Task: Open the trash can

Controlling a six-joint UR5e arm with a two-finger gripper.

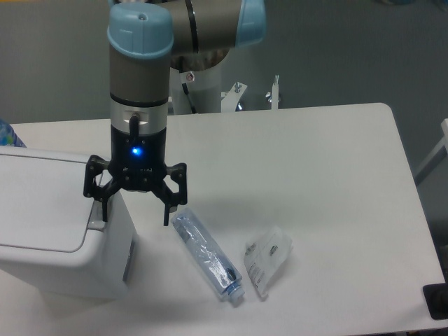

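One trash can [49, 231] on the desk [315, 175], lid shut. One hand [133, 215], spread wide over its right edge. Right of it: one tube [206, 255], one clear bag [267, 259].

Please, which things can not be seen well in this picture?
- Trash can: cut off by the left edge, camera view.
- Its grey tab: hidden behind the gripper; contact unclear.
- Print on the clear packet: too small.
- Blue object at left edge: mostly cut off.
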